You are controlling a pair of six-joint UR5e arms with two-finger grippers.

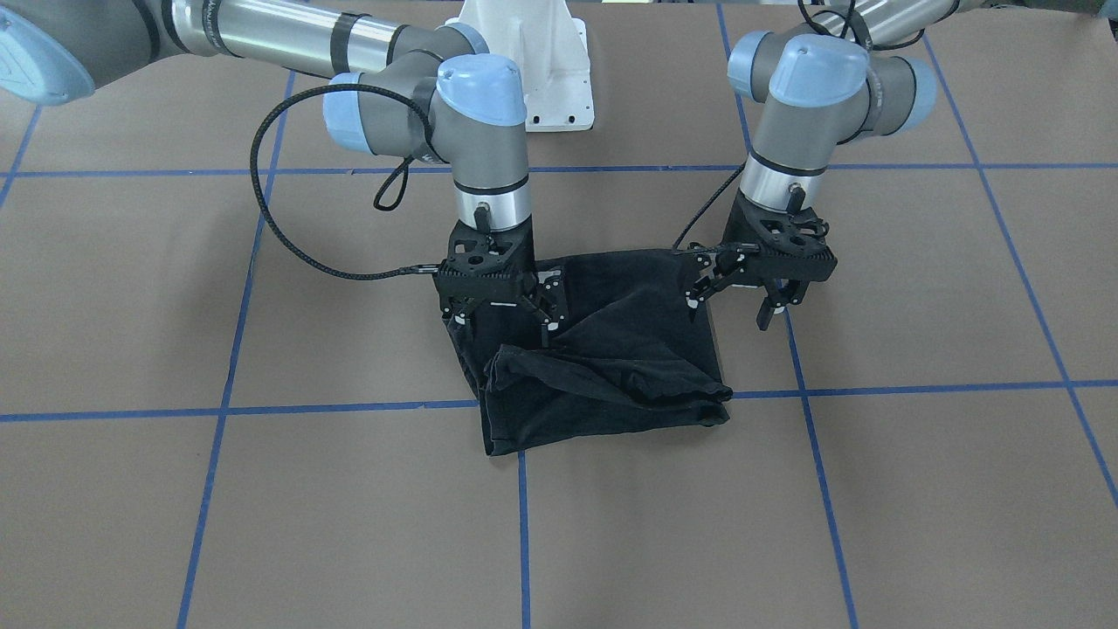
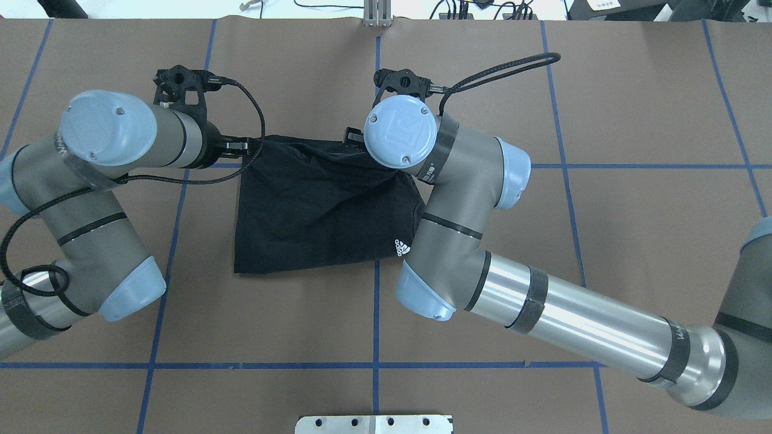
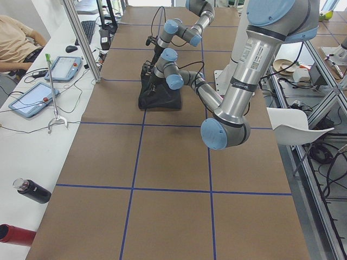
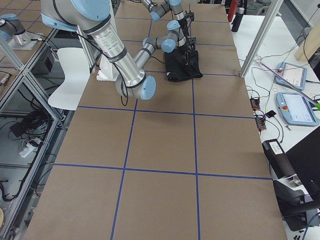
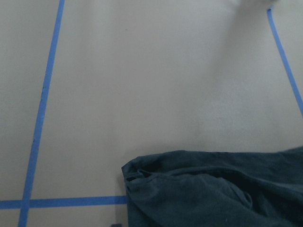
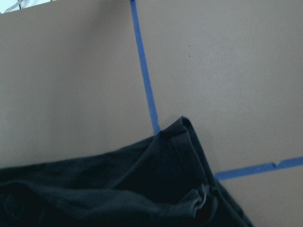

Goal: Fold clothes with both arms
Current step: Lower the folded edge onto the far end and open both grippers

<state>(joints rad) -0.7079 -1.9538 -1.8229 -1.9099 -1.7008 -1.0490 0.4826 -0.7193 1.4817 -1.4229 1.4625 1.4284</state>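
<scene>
Black T-shirt (image 1: 611, 367) at centre of counter (image 1: 873, 489), already doubled into a lumpy rectangle across a blue tape line (image 1: 349, 407); edges bunched, so likely one more fold plus smoothing remaining. Both released and spread wide: left hand (image 1: 729, 310) and right hand (image 1: 505, 336), hovering at opposite ends. Close behind, white pedestal (image 1: 541, 70); right arm (image 2: 458, 199) overhanging one end.

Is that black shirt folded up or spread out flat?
Folded, though loosely: the shirt lies doubled over in rumpled layers.

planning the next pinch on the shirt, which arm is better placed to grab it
Right: the right gripper hangs open over a corner of the T-shirt; the left gripper is open too, but mostly over bare table beside the cloth.
</scene>
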